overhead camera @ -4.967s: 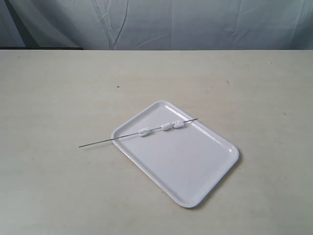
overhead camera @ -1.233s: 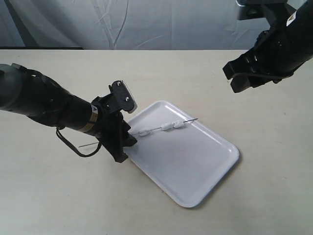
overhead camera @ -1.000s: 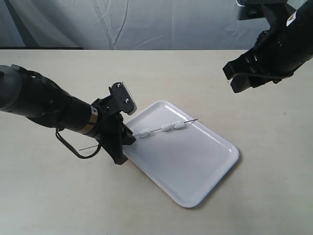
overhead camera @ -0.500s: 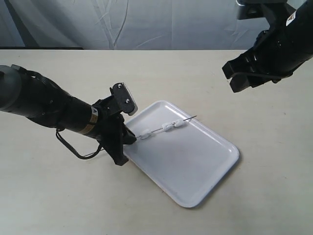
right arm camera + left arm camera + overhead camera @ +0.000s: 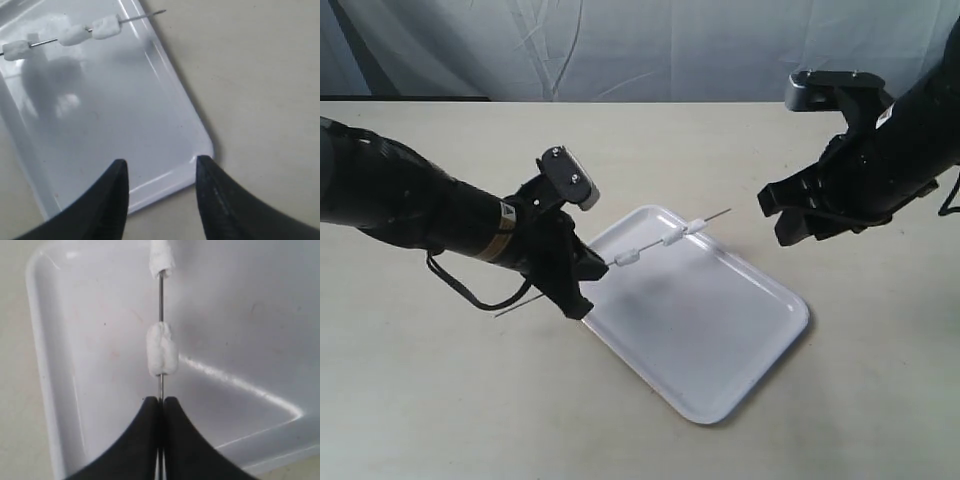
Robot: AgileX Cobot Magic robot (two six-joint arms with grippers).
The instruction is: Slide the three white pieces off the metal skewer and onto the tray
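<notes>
My left gripper (image 5: 586, 274) is shut on the metal skewer (image 5: 655, 246), near the tray's left corner. The rod slants up to the right over the white tray (image 5: 720, 340), and its free end pokes out behind the gripper. Three white pieces (image 5: 627, 257) (image 5: 672, 238) (image 5: 697, 225) are threaded on it. In the left wrist view the fingertips (image 5: 150, 412) pinch the skewer (image 5: 160, 300) just short of the nearest piece (image 5: 161, 350). My right gripper (image 5: 776, 217) hangs open to the right of the skewer's tip, nothing between its fingers. The right wrist view shows the pieces (image 5: 74, 35) above the tray (image 5: 125, 115).
The tray lies at an angle on a beige table (image 5: 440, 400). A grey cloth backdrop (image 5: 640, 50) runs along the table's far edge. A black cable (image 5: 470, 295) loops under the left arm.
The left gripper has raised the skewer so it slants higher over the tray. The right arm has come down and left, closer to the skewer's tip.
</notes>
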